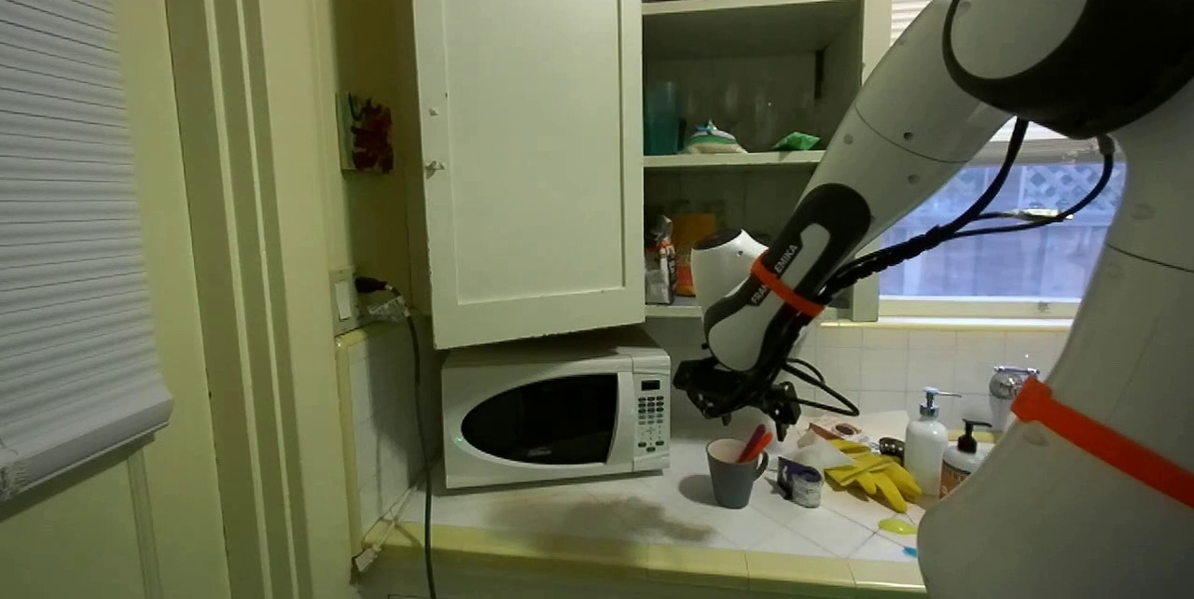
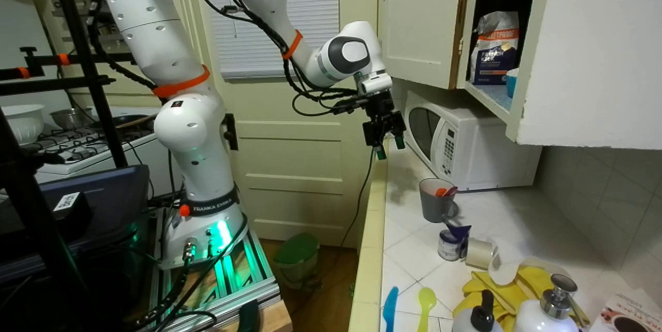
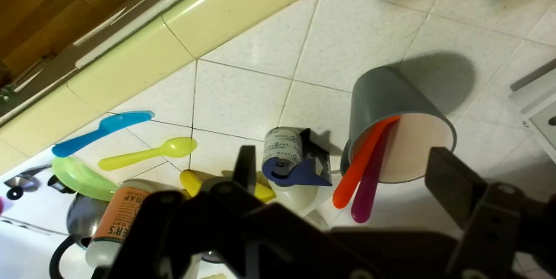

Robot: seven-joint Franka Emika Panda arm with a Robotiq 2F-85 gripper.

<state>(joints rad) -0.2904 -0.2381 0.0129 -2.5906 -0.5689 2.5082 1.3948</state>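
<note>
My gripper is open and empty, held above the counter; it also shows in both exterior views. It is nearest to a grey mug standing upright on the white tiles. An orange handle and a purple handle lean out of the mug; their lower ends are hidden inside. A tape roll on a blue dispenser lies beside the mug. A blue plastic knife and a yellow-green spoon lie farther along the counter.
A white microwave stands behind the mug, under an open cabinet door. Yellow gloves, a white pump bottle and a second soap bottle stand or lie near the sink. The counter has a yellow tiled edge.
</note>
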